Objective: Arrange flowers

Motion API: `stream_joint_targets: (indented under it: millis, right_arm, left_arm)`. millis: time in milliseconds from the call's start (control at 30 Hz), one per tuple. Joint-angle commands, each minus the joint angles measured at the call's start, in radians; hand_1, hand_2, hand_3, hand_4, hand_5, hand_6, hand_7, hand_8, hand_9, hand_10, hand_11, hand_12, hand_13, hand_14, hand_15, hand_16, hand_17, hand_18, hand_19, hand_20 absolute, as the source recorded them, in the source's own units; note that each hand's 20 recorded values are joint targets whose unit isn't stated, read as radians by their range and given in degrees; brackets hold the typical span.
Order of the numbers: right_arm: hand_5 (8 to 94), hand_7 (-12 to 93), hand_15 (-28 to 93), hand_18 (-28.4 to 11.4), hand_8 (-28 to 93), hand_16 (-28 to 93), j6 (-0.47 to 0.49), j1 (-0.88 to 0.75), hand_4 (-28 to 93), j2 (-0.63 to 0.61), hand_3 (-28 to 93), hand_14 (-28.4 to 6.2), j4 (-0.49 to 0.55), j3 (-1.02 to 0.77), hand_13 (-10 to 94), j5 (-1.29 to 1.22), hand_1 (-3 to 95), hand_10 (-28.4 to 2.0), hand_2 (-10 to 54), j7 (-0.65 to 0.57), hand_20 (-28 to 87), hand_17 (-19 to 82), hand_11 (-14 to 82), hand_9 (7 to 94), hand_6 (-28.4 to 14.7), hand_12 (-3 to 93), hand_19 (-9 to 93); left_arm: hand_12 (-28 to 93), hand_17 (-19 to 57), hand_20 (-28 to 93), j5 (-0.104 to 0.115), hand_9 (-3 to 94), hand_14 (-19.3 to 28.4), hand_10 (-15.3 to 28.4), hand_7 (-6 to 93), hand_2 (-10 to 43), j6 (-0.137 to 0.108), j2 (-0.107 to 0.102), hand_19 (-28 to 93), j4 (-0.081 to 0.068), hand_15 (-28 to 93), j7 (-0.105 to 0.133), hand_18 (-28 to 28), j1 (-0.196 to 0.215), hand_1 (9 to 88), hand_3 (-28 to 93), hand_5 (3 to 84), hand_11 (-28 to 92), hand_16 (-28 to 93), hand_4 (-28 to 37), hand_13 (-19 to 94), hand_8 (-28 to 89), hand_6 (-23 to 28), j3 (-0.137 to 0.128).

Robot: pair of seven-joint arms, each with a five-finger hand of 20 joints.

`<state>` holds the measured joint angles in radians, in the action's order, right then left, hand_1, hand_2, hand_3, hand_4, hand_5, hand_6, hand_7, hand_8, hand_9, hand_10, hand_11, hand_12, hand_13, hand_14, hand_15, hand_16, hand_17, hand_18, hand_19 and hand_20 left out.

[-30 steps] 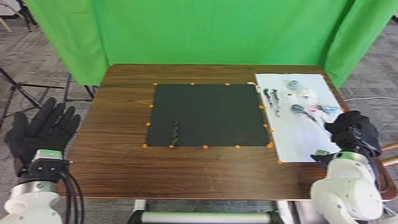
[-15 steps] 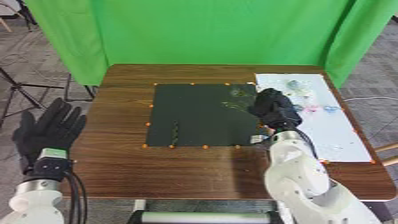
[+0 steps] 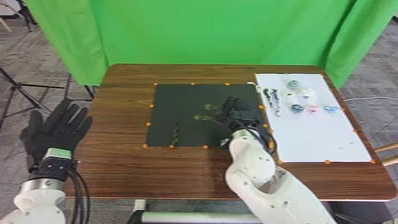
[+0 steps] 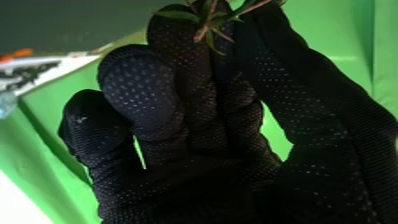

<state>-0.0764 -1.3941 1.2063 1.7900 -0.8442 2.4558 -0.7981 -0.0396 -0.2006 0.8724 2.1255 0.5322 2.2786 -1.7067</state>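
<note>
- Right hand (image 3: 236,116), centre, dotted black fabric, pinches a spiky green sprig (image 4: 213,24) over the dark square mat (image 3: 191,95).
- Left hand (image 3: 55,134), left, fingers straight.
- Round flowers (image 3: 313,108), upper right, on white sheet (image 3: 329,145).

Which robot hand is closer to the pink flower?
The right robot hand, over the black mat left of the flower; the left robot hand is farther left, by the table's edge.

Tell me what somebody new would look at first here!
Probably the bright green curtain behind the brown table. Next, the robot's black right hand over the dark mat, pinching a leafy green sprig. Then the little flowers on the white sheet at the right.
</note>
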Motion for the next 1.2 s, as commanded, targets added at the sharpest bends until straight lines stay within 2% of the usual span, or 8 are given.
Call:
stream_joint_targets:
  millis: [33, 167, 267, 433, 533, 733, 1067, 1200]
  right_arm:
    - [70.8, 48, 63, -24.2, 17, 30, 0.105, -0.034, -22, 0.044, 75, -11.8, 0.009, 0.006, 78, -0.006, 50.1, -13.4, -7.9, -0.009, 44, 50, 36.6, 79.6, -3.3, 42.4, 93]
    - [71.3, 46, 63, -24.5, 17, 30, 0.143, -0.051, -22, 0.059, 75, -12.0, 0.017, 0.004, 78, -0.006, 49.8, -13.5, -9.0, 0.008, 44, 50, 35.3, 80.1, -3.4, 42.7, 93]
    - [71.4, 43, 63, -24.6, 18, 31, 0.168, -0.057, -22, 0.065, 73, -12.1, 0.032, 0.002, 78, -0.016, 48.7, -14.1, -9.4, 0.014, 44, 49, 36.1, 79.6, -3.5, 41.1, 93]
    - [71.9, 31, 63, -24.6, 17, 30, 0.174, -0.068, -21, 0.064, 71, -11.7, 0.059, -0.005, 78, -0.025, 44.5, -15.7, -9.5, 0.026, 44, 49, 40.6, 78.8, -5.9, 31.3, 93]
    - [72.5, 27, 60, -24.2, 13, 29, 0.170, -0.075, -21, 0.063, 72, -10.5, 0.070, -0.009, 81, -0.034, 40.9, -16.0, -8.2, 0.029, 44, 52, 37.0, 81.8, -6.2, 28.3, 93]
    - [75.9, 24, 50, -23.9, 5, 30, 0.203, -0.088, -20, 0.072, 73, -8.6, 0.089, -0.022, 88, -0.079, 37.5, -15.2, -5.1, 0.039, 42, 55, 28.3, 89.1, -5.4, 25.4, 93]
    - [77.3, 25, 47, -24.2, -1, 32, 0.195, -0.090, -19, 0.060, 74, -8.5, 0.100, -0.020, 90, -0.042, 35.9, -15.0, -3.2, 0.037, 41, 55, 26.0, 90.5, -5.2, 25.4, 93]
    - [77.2, 25, 47, -24.2, -5, 33, 0.193, -0.088, -18, 0.047, 74, -8.4, 0.120, -0.022, 90, -0.038, 35.1, -15.2, -2.9, 0.018, 41, 56, 26.0, 90.2, -5.2, 25.5, 93]
  left_arm:
    - [12, -4.1, 12, -0.002, 41.3, 15.7, 14.5, 16.8, 14.6, 0.001, 0.005, 38, -0.004, 48, -0.024, 14.0, -0.011, 27.4, 74, 45.4, 26, -8, -28.3, 31, -10, 7.4, 0.005]
    - [12, -4.1, 12, -0.009, 41.3, 15.8, 14.5, 16.8, 14.8, 0.011, 0.005, 38, -0.005, 48, -0.034, 14.0, -0.015, 28.0, 74, 45.4, 26, -8, -28.2, 31, -10, 7.4, 0.011]
    - [12, -4.1, 12, -0.009, 41.3, 15.8, 14.4, 16.8, 14.8, 0.006, 0.002, 38, -0.005, 48, -0.033, 14.0, -0.015, 28.2, 74, 45.4, 26, -8, -28.2, 31, -10, 7.4, 0.009]
    - [12, -4.1, 12, -0.005, 41.3, 15.7, 14.4, 16.8, 14.8, -0.004, 0.001, 38, -0.003, 48, -0.029, 14.0, -0.014, 28.0, 74, 45.4, 26, -8, -28.3, 31, -10, 7.4, 0.009]
    - [12, -4.1, 12, -0.005, 41.4, 15.7, 14.4, 16.9, 14.7, -0.003, 0.003, 38, -0.004, 48, -0.031, 14.0, -0.013, 28.0, 74, 45.4, 26, -8, -28.3, 31, -10, 7.4, 0.011]
    - [12, -4.1, 12, -0.007, 41.5, 15.8, 14.4, 17.0, 14.7, -0.003, 0.003, 38, -0.006, 48, -0.038, 14.0, -0.021, 27.9, 74, 45.4, 26, -8, -28.3, 31, -10, 7.4, 0.017]
    - [12, -4.1, 12, -0.002, 41.5, 15.9, 14.5, 16.9, 14.8, -0.010, 0.003, 38, -0.003, 48, -0.035, 14.0, -0.016, 27.9, 74, 45.4, 27, -8, -28.3, 31, -10, 7.5, 0.016]
    - [12, -4.1, 12, -0.016, 41.5, 15.8, 14.6, 17.0, 14.9, -0.007, 0.002, 38, 0.000, 48, -0.038, 14.0, -0.008, 27.8, 74, 45.5, 27, -8, -28.3, 31, -10, 7.5, 0.009]
